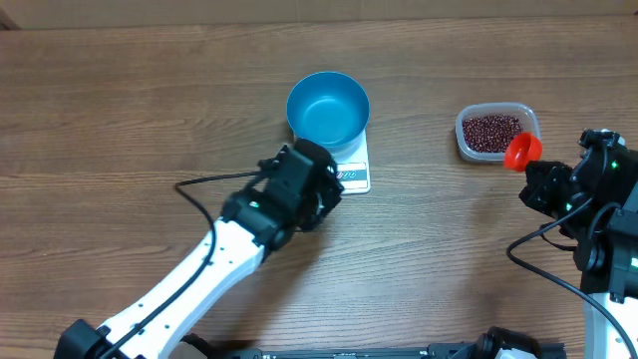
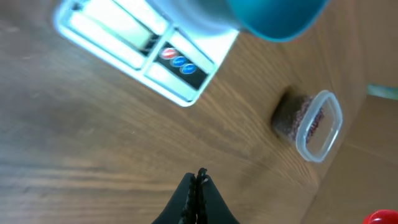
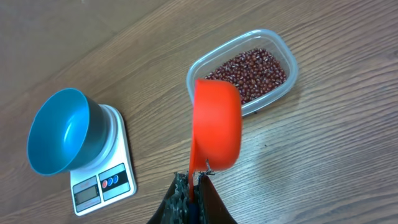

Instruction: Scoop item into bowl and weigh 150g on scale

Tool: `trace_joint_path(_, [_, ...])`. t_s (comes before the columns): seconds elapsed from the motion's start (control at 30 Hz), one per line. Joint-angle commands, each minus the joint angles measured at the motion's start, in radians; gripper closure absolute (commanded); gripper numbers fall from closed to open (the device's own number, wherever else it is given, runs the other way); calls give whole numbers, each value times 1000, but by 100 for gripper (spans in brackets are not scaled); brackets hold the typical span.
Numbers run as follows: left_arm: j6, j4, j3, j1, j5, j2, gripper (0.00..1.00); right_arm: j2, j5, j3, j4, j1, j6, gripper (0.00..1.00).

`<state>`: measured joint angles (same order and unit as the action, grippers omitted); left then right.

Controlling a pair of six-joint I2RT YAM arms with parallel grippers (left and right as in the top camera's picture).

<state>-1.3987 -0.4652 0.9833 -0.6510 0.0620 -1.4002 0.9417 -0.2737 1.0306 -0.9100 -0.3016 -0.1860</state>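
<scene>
The blue bowl (image 1: 328, 108) stands empty on the white scale (image 1: 355, 176), also seen as bowl (image 3: 57, 131) and scale (image 3: 104, 179). Dark red beans (image 1: 490, 130) fill a clear tub (image 1: 496, 153); beans (image 3: 252, 71) show in the right wrist view too. My left gripper (image 2: 198, 176) is shut and empty, hovering over bare wood just in front of the scale (image 2: 143, 46). My right gripper (image 3: 198, 180) is shut on the handle of a red scoop (image 3: 217, 123), held beside the tub (image 3: 283, 84); the scoop (image 1: 522, 151) shows by the tub's near edge.
The clear tub (image 2: 318, 124) lies to the right of the left gripper. Black cables (image 1: 543, 261) trail by the right arm. Wooden tabletop (image 1: 130, 120) stretches on the left.
</scene>
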Motion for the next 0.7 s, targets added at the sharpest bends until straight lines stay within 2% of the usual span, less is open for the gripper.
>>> trace_joint_path(0.0, [22,50,1,-70,-134,-66,96,2,-24,23,6,-6,5,96])
trace_joint_path(0.27, [23,258,1,-94,-282,-299,96,3,-42,23,5,-6,5,96])
trace_joint_path(0.4, [23,315,1,-93,-285,-345,91,3,-42,23,1,-6,5,96])
trace_joint_path(0.47, [6,317,1,-86,-309,-368,95,3,-42,23,-2,-6,5,96])
trace_joint_path(0.67, [-32,373,1,-68,-306,-420,93,3,-43,23,-5,-6,4,96])
